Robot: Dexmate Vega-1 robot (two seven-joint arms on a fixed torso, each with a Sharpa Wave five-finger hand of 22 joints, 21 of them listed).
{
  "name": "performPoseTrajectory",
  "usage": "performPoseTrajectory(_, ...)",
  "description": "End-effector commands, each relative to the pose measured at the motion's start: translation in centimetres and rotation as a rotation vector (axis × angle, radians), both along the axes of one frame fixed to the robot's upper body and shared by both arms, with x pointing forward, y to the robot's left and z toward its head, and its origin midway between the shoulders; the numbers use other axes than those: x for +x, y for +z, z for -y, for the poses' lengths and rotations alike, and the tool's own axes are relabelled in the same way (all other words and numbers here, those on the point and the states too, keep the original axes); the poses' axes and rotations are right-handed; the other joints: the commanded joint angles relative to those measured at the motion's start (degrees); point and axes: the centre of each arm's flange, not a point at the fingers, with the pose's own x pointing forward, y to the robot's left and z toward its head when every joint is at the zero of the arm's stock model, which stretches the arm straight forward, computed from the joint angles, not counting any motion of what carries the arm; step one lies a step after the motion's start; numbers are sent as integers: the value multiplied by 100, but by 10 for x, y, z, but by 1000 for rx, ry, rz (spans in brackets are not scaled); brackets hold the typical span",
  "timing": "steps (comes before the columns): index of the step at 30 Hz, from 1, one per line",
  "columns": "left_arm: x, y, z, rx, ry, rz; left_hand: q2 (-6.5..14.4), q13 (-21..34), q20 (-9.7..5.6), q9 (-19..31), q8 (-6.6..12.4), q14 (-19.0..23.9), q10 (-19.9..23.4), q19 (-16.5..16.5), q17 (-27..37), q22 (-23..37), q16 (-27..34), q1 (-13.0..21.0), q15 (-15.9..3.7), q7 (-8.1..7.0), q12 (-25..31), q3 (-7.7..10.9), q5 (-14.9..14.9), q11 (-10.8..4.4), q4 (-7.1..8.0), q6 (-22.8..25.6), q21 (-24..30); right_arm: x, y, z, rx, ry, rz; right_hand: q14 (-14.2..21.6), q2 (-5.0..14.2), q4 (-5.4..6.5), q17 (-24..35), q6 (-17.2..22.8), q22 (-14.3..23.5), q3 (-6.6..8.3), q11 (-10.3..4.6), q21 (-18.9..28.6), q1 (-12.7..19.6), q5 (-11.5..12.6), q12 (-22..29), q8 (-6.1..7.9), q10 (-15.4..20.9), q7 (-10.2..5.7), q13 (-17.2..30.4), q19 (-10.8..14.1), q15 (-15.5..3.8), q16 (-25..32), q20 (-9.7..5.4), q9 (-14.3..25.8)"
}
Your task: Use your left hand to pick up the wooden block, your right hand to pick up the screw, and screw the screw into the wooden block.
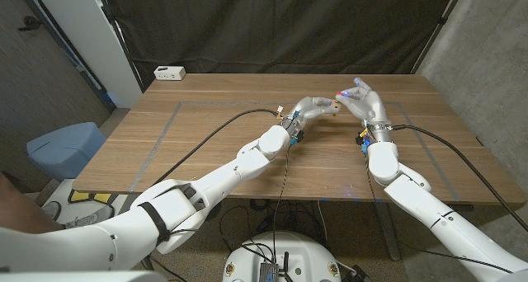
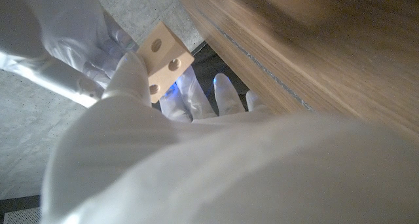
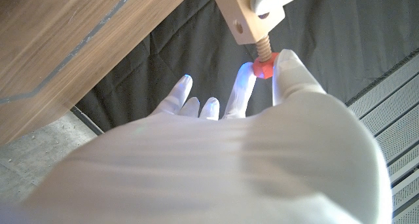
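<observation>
Block (image 3: 245, 14) (one) in left hand (image 1: 312, 110); right hand (image 1: 363, 102) pinches screw (image 3: 264, 61).

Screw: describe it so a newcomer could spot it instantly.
Above the far middle of the table, the two hands meet. The left hand holds a pale wooden block; the screw sticks out of it, pinched by the right hand. Its red head and tan thread set it apart.

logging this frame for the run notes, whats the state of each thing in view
wooden block: held off the table by the left hand, screw part way into it
screw: threaded shank partly in the block, red head pinched by the right hand
left hand: grips the block
right hand: pinches the screw head, other fingers spread
white power strip: lying at the table's far left corner
</observation>
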Motion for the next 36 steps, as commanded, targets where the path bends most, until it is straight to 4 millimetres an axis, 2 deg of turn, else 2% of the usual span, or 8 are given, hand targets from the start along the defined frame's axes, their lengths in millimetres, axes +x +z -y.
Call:
performPoseTrajectory(1,2,1,1,0,-5,-1,193,12,17,9,43,37,55,33,-3,20,7,175,-575,124,34,10,21,-1,29,329,8,1,0,0,-2,-2,-4,34,63,-11,12,30,10,-9,0,1,39,10,-4,22,-18,-3,27,-38,-253,-15,-264,1)
performPoseTrajectory(36,-1,0,2,-1,-4,3,203,27,15,11,34,63,64,34,-2,20,10,176,-572,136,15,-1,22,0,33,339,8,-1,-4,1,-5,-9,-7,24,76,-14,9,21,10,-59,20,1,40,12,-4,47,-24,-8,27,-44,-253,-19,-258,-13)
